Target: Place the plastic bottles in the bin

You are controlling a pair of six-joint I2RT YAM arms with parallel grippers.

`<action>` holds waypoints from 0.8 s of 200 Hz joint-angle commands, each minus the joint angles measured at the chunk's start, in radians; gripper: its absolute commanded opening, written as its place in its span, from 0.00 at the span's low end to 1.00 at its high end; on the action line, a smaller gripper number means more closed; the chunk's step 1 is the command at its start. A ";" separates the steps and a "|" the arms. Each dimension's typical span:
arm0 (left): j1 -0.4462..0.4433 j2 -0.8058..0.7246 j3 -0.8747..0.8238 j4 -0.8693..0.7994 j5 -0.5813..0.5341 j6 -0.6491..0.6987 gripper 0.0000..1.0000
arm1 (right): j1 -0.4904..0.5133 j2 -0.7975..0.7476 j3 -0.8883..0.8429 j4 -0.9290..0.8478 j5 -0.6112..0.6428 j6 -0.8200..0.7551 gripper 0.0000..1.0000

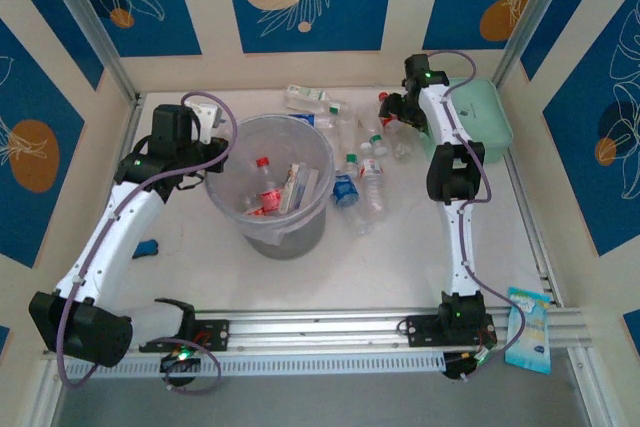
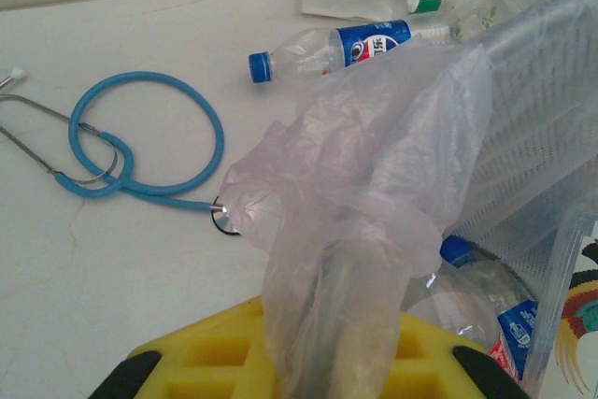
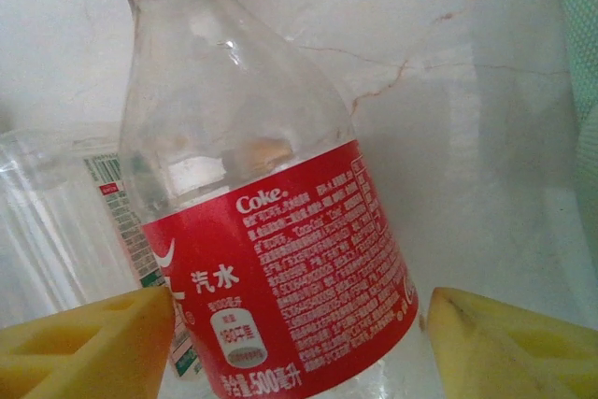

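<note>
Pinching left gripper (image 1: 207, 154): sits at the 9 o'clock rim of the large round translucent greyish plastic bin (image 1: 300, 232). In the left wrist view, the left gripper (image 2: 304, 362) has its yellow pads (image 2: 210, 357) drawn narrow onto a crumpled sheet of thin clear plastic liner film (image 2: 374, 184) that rises between them.
Right gripper (image 1: 393, 110): lies at about 2 o'clock from the bin, with the mint-green rectangular box (image 1: 485, 112) at its 3 o'clock.
Right fingers: in the right wrist view, the right gripper (image 3: 299, 348) stands wide. Its yellow pads (image 3: 84, 348) straddle a clear plastic bottle with a red cap and red Coke label (image 3: 280, 259). The 9 o'clock pad meets the bottle's edge and the 3 o'clock pad is just beside it. Whether they press on it, I cannot tell.
Bottles in the bin: a red-capped clear bottle (image 1: 265, 187) lies inside with a few others. One is a blue-capped bottle (image 2: 476, 277) seen through the bin wall (image 2: 542, 119).
Bottles on the white table (image 1: 400, 267):
- A blue-labelled bottle (image 1: 345, 190) and a clear green-capped one (image 1: 372, 182) lie at the bin's 3 o'clock.
- A green-and-white-labelled bottle (image 1: 305, 97) lies at its 12 o'clock.
- A second green-white labelled bottle (image 3: 93, 221) lies at 9 o'clock of the Coke bottle.
Beside the bin: a blue-tubed stethoscope (image 2: 149, 137) lies coiled on the table.
</note>
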 commanded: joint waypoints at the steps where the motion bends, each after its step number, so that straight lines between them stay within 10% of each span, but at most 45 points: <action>1: 0.015 -0.008 -0.011 -0.006 -0.006 0.047 0.00 | -0.004 0.014 -0.025 -0.016 -0.008 0.016 0.73; 39: 0.018 -0.011 -0.013 -0.004 -0.013 0.049 0.00 | -0.003 0.012 -0.028 -0.029 0.009 0.021 0.81; 160: 0.018 -0.007 -0.014 -0.003 -0.019 0.045 0.00 | -0.008 -0.297 -0.186 0.118 -0.088 0.060 0.50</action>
